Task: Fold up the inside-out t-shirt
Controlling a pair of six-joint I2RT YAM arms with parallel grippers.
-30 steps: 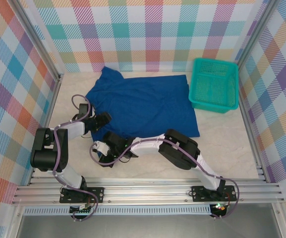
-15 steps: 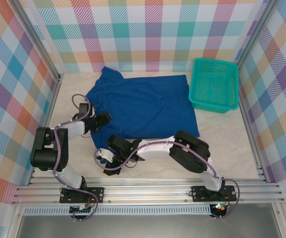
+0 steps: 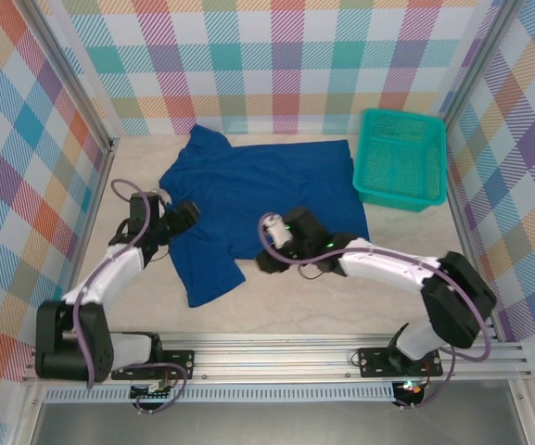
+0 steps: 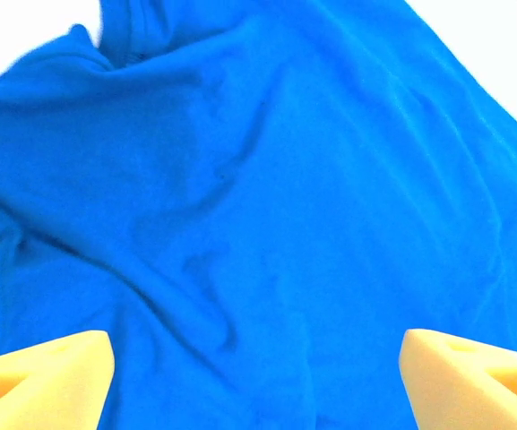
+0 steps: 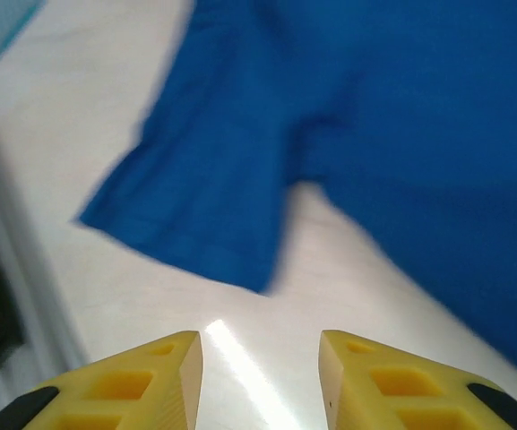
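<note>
– So, how many things lie on the tabletop (image 3: 323,311)?

– Two. One royal-blue t-shirt (image 3: 276,195) and one teal mesh basket (image 3: 401,158). The basket stands in the far right corner, just beside the shirt's right edge (whether they touch, I cannot tell). Pastel plaid walls (image 3: 286,56) stand on three sides.

– Where exactly is the shirt?

– It is spread flat across the middle of the tabletop, toward the far wall. One sleeve sticks out at its far left corner, and one flap of cloth reaches toward the near edge on the left.

– And the robot?

– Two white arms, with one gripper each. The left gripper (image 3: 185,214) hovers at the shirt's left edge. In its wrist view the two yellow fingers (image 4: 38,376) sit in the bottom corners, spread wide. Wrinkled blue cloth lies beneath them, and nothing is held between them.

– The right one?

– The right gripper (image 3: 267,258) is at the shirt's near edge, about midway along it. Its wrist view shows two yellow fingers (image 5: 142,385) parted partway. A strip of pale tabletop shows in the gap between them, and nothing is held. Beyond the fingers lies the blue flap, a little blurred.
</note>
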